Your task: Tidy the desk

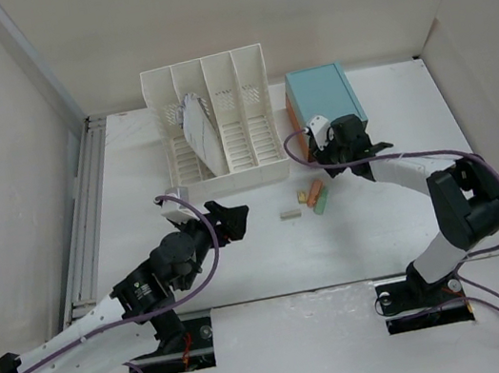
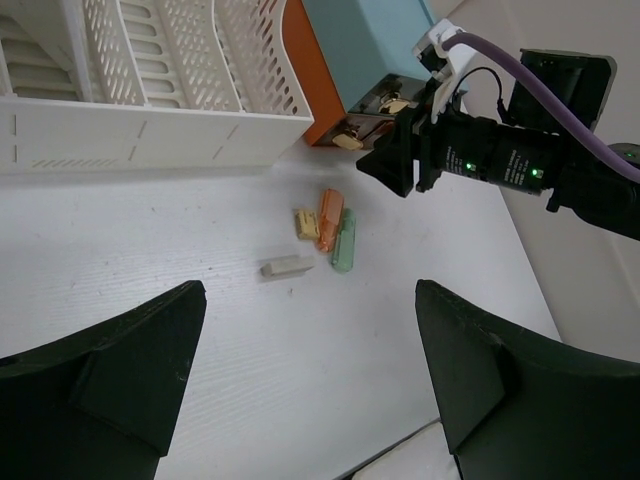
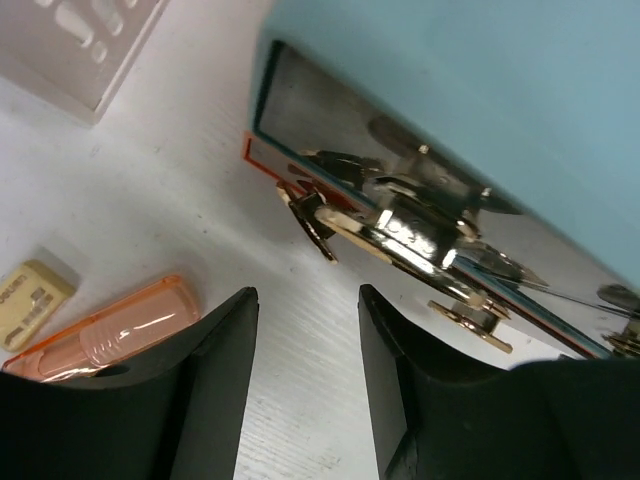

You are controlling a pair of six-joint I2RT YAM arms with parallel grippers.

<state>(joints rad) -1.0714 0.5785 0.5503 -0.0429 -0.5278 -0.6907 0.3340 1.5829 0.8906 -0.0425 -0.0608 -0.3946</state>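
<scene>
**A:** What carries everything?

**B:** The wide, flat matte white table (image 1: pixel 272 260). It fills the top view from the arm bases to the far wall, with a grey metal rail (image 1: pixel 85 215) along its left edge.

**A:** What stands on it?

**B:** At the far edge, left of centre, a white slotted plastic file rack (image 1: pixel 229 178) with a few sheets of paper (image 1: pixel 200 127) leaning in one slot. Just to its right, also at the far edge, is a teal drawer box (image 1: pixel 325 96) on an orange base.

**A:** And the small things?

**B:** They are near the middle of the table, in front of the gap between rack and box. An orange translucent marker (image 2: pixel 330 218) and a pale green marker (image 2: pixel 344 243) lie side by side, touching or nearly so. A small yellowish eraser (image 2: pixel 305 223) lies against the orange one. A beige rectangular block (image 2: pixel 287 266) lies apart, nearer the near edge.

**A:** The left hand?

**B:** The left hand (image 2: pixel 310 292) hangs over bare table left of the markers. Its fingers are spread wide and hold nothing.

**A:** The right hand?

**B:** The right hand (image 3: pixel 305 295) points at the box's shiny front, close to the gold metal pull (image 3: pixel 400 235). Its fingers stand apart with only table showing between them. I cannot tell whether a tip touches the pull, since the wrist view is too tight.
</scene>
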